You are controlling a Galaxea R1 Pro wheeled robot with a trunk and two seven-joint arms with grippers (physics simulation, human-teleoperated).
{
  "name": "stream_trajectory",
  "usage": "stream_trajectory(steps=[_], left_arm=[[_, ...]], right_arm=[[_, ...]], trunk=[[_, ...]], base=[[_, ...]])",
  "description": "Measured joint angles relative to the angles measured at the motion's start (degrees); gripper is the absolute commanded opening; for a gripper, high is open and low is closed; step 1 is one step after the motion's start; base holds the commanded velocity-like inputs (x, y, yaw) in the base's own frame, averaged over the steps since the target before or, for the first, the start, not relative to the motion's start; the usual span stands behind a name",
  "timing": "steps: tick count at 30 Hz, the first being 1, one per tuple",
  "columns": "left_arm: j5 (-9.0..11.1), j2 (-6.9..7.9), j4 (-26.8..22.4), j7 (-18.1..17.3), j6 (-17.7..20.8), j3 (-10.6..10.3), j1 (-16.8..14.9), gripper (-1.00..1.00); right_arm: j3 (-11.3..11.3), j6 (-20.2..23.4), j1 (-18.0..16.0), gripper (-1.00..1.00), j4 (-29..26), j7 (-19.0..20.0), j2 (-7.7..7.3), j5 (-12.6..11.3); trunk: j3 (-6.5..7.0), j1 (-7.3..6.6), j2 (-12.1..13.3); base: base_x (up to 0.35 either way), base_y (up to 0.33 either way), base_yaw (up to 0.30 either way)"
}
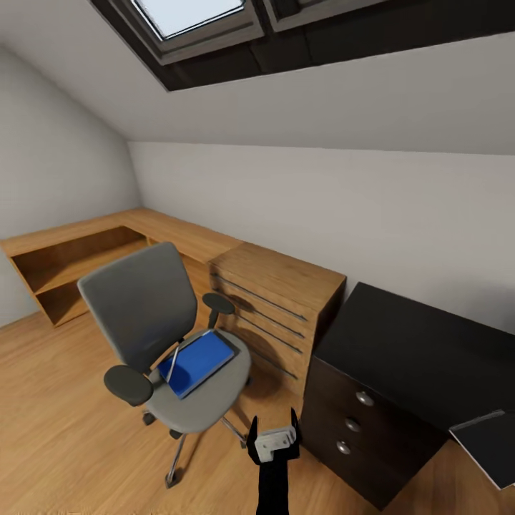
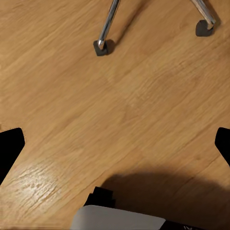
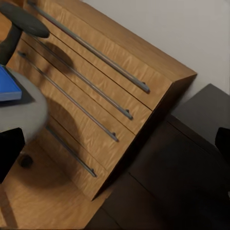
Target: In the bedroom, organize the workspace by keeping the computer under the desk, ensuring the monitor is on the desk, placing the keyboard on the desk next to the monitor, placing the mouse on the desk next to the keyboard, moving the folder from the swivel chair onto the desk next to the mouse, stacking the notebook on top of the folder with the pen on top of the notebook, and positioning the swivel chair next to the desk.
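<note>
Folder (image 1: 198, 361) flat on the seat of the swivel chair (image 1: 143, 304), blue, lying at an angle, short of the seat's front edge. Thin silvery pen (image 1: 172, 363) lies across the folder's left part. In the right wrist view a blue corner of the folder (image 3: 8, 86) shows on the grey seat, armrest pad above it.

Chair stands on the wood floor (image 1: 57, 422), back toward the left wall, right armrest near the wooden dresser (image 1: 275, 304). Dresser has long horizontal bar handles and sits between the chair and the desk (image 1: 415, 343). Desk: glossy black top, dark three-drawer unit with round knobs, just beside the dresser. Low wooden shelf runs along the wall behind the chair. Skylight in the sloped ceiling.

One gripper (image 1: 273, 429) low centre in the head view, black fingers spread apart, nothing between them, hanging over the floor near the chair base. Can't tell which arm. Left wrist view: jaws wide, nothing held, floor and two chair castors ahead. Right wrist view: jaws wide, nothing held, facing dresser drawers.
</note>
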Motion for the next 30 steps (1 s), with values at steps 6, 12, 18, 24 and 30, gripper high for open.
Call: stream_trajectory(steps=[6, 12, 18, 24, 30], left_arm=[[0.00, 0.00, 0.00, 0.00, 0.00, 0.00, 0.00, 1.00], [0.00, 0.00, 0.04, -0.02, 0.00, 0.00, -0.01, 1.00], [0.00, 0.00, 0.09, -0.01, 0.00, 0.00, -0.01, 1.00], [0.03, 0.00, 0.16, -0.04, 0.00, 0.02, -0.01, 1.00], [-0.33, -1.38, 2.27, -0.09, -0.01, -0.08, -0.01, 1.00]], right_arm=[[0.21, 0.02, 0.01, 1.00, -0.13, -0.02, -0.07, 0.13], [0.30, 0.02, 0.02, 1.00, -0.37, -0.14, -0.12, 0.57], [-0.01, -0.34, 0.02, 1.00, -0.37, -0.18, -0.18, 0.56], [-0.19, -4.62, 0.02, 1.00, -0.61, -0.62, -1.03, 0.72], [-9.72, -2.90, -0.42, 1.00, -14.05, 12.30, -5.50, 0.10]], trunk=[[-0.16, 0.00, 0.00], [-0.20, 0.00, 0.00], [-0.20, 0.00, 0.00], [-0.21, 0.00, 0.00], [-0.20, 0.00, 0.00]], base=[[0.000, 0.000, 0.227], [0.000, 0.000, 0.041], [0.000, 0.000, 0.008], [0.000, 0.000, 0.000], [0.000, 0.000, 0.000]])
